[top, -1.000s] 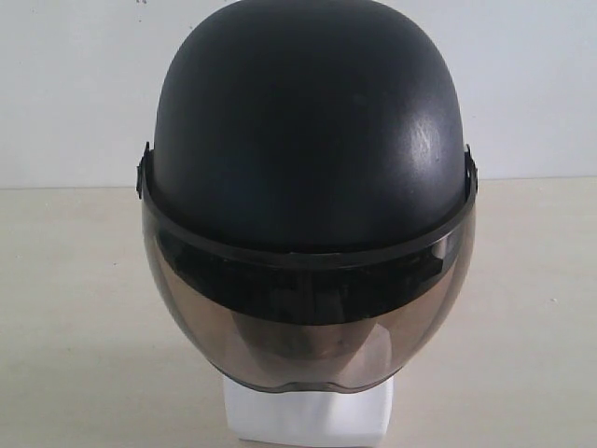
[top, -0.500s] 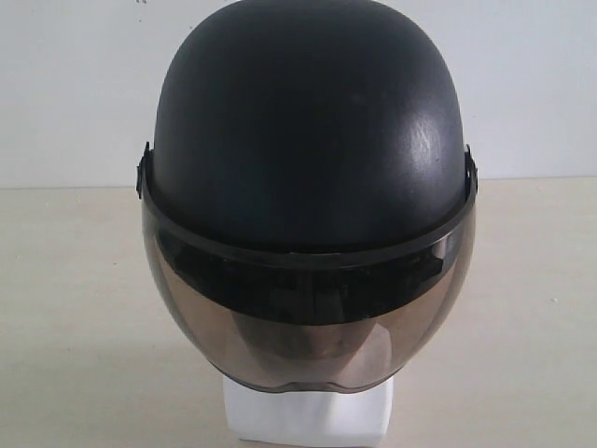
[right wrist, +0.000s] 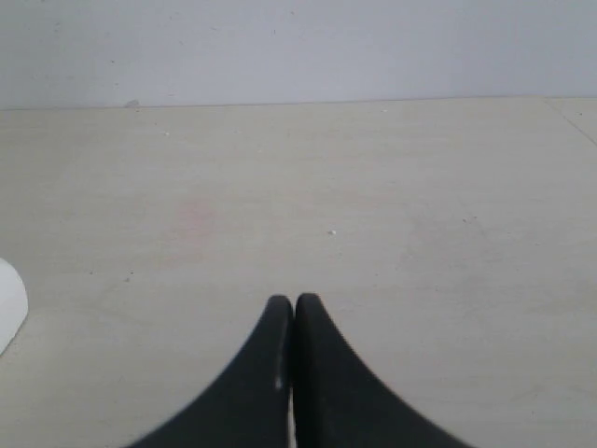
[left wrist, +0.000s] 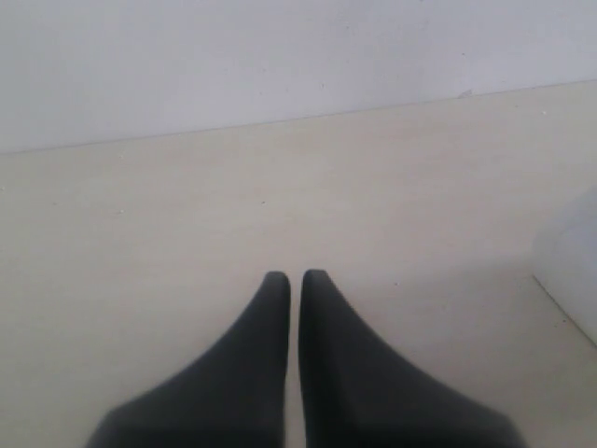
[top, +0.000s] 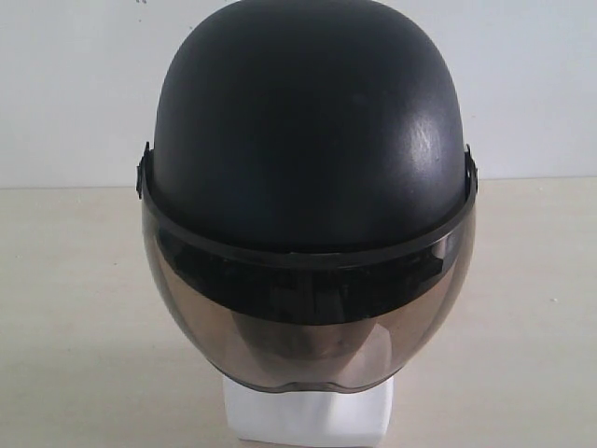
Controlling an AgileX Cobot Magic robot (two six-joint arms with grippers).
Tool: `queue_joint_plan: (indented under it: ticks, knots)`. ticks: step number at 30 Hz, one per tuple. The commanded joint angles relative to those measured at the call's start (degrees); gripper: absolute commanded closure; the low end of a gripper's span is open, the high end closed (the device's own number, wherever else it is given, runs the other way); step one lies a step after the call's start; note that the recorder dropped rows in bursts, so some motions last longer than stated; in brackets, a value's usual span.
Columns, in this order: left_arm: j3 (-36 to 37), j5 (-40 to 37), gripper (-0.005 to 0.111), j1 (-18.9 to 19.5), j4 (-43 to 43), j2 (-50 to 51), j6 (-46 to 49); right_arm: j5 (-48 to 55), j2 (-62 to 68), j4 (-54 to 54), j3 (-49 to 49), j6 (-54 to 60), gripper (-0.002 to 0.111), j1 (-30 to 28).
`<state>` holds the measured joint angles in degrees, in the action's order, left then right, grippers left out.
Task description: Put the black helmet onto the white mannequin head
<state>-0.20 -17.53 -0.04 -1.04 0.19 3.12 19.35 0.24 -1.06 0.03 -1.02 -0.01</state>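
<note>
The matte black helmet (top: 308, 131) sits upright on the white mannequin head, filling the middle of the exterior view. Its smoky brown visor (top: 308, 322) hangs down over the face, which shows only dimly through it. Below the visor just the blocky white neck base (top: 308, 415) is visible. Neither gripper appears in the exterior view. In the left wrist view my left gripper (left wrist: 295, 276) is shut over bare table with nothing between its fingers. My right gripper (right wrist: 294, 301) is likewise shut and empty above the table in the right wrist view.
The pale beige table (top: 75, 308) runs back to a white wall (top: 75, 84). A white object's edge (left wrist: 571, 271) shows at one side of the left wrist view. A small white curved edge (right wrist: 9, 303) shows at the side of the right wrist view.
</note>
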Motion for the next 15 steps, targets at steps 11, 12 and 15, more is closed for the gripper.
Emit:
queue_joint_plan:
  ticks: [11,12,15]
  knots:
    - [0.20,0.23,0.102,0.21,0.40,-0.19,-0.53,-0.32,-0.24,-0.06,-0.03,-0.05,0.109,-0.27]
    - [0.20,0.23,0.102,0.21,0.40,-0.19,-0.53,-0.32,-0.24,-0.06,-0.03,-0.05,0.109,-0.27]
    - [0.20,0.23,0.102,0.21,0.40,-0.19,-0.53,-0.32,-0.24,-0.06,-0.03,-0.05,0.109,-0.27]
